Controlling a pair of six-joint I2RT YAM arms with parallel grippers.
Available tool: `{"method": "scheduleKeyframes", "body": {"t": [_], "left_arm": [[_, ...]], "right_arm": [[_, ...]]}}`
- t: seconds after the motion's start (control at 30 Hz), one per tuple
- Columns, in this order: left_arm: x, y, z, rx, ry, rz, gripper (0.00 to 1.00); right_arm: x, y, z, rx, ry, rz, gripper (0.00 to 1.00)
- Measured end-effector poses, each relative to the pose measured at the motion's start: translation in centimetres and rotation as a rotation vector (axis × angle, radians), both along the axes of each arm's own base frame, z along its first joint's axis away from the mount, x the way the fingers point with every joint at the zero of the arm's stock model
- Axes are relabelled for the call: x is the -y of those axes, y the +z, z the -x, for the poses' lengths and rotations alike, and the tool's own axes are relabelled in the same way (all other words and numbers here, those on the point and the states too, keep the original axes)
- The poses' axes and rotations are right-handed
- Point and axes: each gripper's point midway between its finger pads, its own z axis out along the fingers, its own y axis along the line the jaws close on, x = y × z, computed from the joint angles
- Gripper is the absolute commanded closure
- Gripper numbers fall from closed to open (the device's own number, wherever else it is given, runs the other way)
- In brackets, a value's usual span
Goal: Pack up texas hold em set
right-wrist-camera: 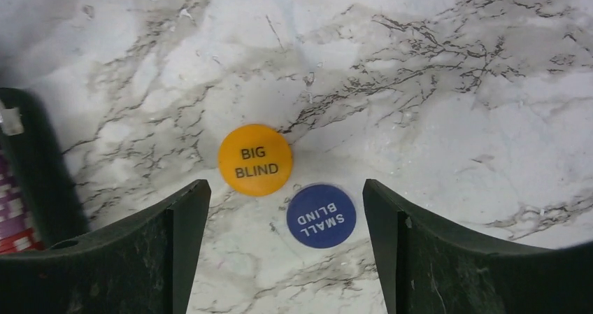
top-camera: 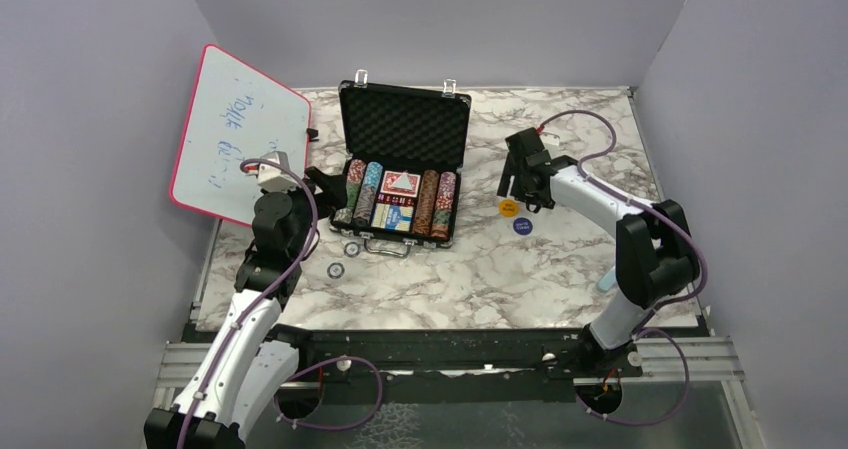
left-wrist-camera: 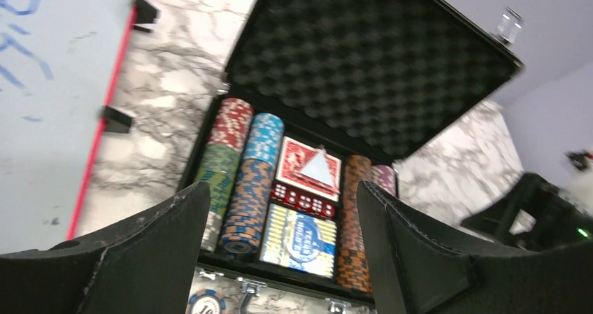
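Observation:
The black briefcase (top-camera: 346, 221) lies open mid-table, its foam-lined lid (top-camera: 405, 126) upright. It holds rows of striped chips (top-camera: 362, 191), a red deck (top-camera: 400, 182), red dice (left-wrist-camera: 304, 200) and a blue deck (left-wrist-camera: 301, 239). Two loose chips (top-camera: 335, 269) lie on the table by its front left corner; one shows in the left wrist view (left-wrist-camera: 205, 303). My left gripper (top-camera: 325, 184) (left-wrist-camera: 282, 202) is open and empty at the case's left side. My right gripper (top-camera: 517, 191) (right-wrist-camera: 285, 188) is open and empty above the orange button (right-wrist-camera: 254, 160) (top-camera: 509, 207) and the blue button (right-wrist-camera: 321, 215) (top-camera: 522, 225).
A pink-framed whiteboard (top-camera: 240, 134) leans at the back left, close to the left arm, and shows in the left wrist view (left-wrist-camera: 42, 83). Grey walls enclose the marble table (top-camera: 560, 279) on three sides. The case's edge (right-wrist-camera: 31, 167) shows at the left of the right wrist view.

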Motion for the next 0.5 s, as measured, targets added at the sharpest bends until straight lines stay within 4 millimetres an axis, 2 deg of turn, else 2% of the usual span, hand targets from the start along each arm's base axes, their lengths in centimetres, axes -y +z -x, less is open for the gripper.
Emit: {"method": "scheduleKeyframes", "body": {"t": [0.1,0.27,0.37,0.5], "left_arm": [[1.5,0.0,0.1,0.027,-0.087,0.007,0.2],[2.8,0.1,0.4,0.045,-0.166,0.012,0.2],[3.0,0.4,0.4,0.058,-0.176,0.014,0.2],[3.2,0.7,0.4,0.069,-0.187,0.017,0.2]], "right_arm": [[0.6,-1.9,-0.1,-0.054,0.013,0.001,0.17],[-0.5,-5.0,-0.4,-0.142,0.079,0.002,0.17],[-0.9,-5.8,-0.4,-0.165,0.106,-0.005,0.19],[-1.2,-5.7,-0.7,-0.162,0.126,-0.01,0.26]]}}
